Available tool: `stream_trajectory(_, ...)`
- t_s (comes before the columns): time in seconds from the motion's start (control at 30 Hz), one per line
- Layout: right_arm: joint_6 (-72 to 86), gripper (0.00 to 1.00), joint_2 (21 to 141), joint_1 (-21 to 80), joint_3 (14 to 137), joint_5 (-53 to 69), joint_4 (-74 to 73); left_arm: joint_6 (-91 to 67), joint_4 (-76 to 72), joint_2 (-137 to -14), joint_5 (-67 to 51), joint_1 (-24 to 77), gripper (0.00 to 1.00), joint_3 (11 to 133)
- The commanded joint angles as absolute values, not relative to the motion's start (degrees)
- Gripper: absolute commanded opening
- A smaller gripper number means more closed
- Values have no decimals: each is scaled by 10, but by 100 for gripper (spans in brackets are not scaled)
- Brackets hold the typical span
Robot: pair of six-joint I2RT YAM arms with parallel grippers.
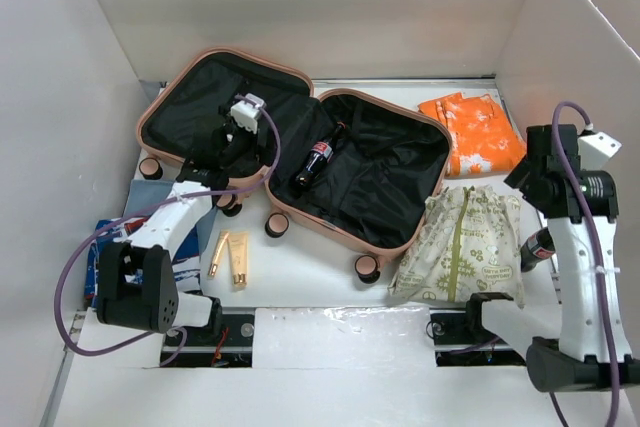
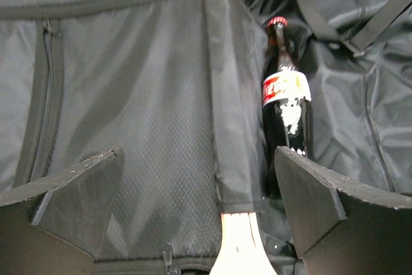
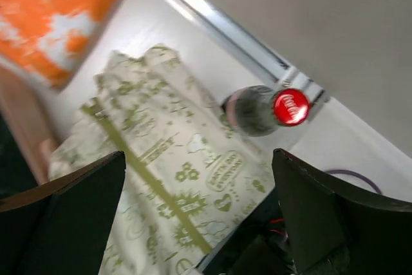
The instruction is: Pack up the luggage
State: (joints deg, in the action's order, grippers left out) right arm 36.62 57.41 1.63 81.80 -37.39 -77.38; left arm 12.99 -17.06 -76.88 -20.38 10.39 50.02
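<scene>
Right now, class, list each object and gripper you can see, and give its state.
luggage: open wide.
cola bottle: lying inside the luggage, capped.
patterned pouch: lying flat, outside the luggage.
second cola bottle: upright beside the pouch, capped.
orange packet: lying flat, outside the luggage.
left gripper: open, over the luggage.
right gripper: open, above the pouch.

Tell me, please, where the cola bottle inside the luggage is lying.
In the top view, the cola bottle lies in the right half of the open luggage, along that half's left edge beside the hinge, cap toward the far wall.
</scene>
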Motion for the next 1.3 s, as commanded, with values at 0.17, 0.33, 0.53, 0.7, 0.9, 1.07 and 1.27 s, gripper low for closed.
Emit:
stream_trajectory(0.17, 357, 99, 542, -77, 792, -478, -793, 119, -200, -732, -224, 107, 100, 533)
stream_trajectory(0.33, 364, 99, 508, -112, 745, -494, -780, 138, -171, -727, -224, 114, 100, 533)
stream_trajectory(0.53, 345, 99, 489, -141, 686, -477, -686, 150, -165, -722, -193, 139, 100, 544)
stream_trajectory(0.7, 310, 99, 489, -147, 653, -477, -643, 150, -145, -722, -193, 151, 100, 557)
stream_trajectory(0.9, 280, 99, 483, -147, 614, -484, -568, 143, -127, -727, -182, 156, 100, 574)
stream_trajectory(1.07, 266, 99, 483, -147, 585, -489, -533, 143, -122, -727, -177, 156, 100, 579)
stream_trajectory(1.27, 229, 96, 472, -147, 548, -470, -455, 143, -117, -727, -165, 156, 100, 579)
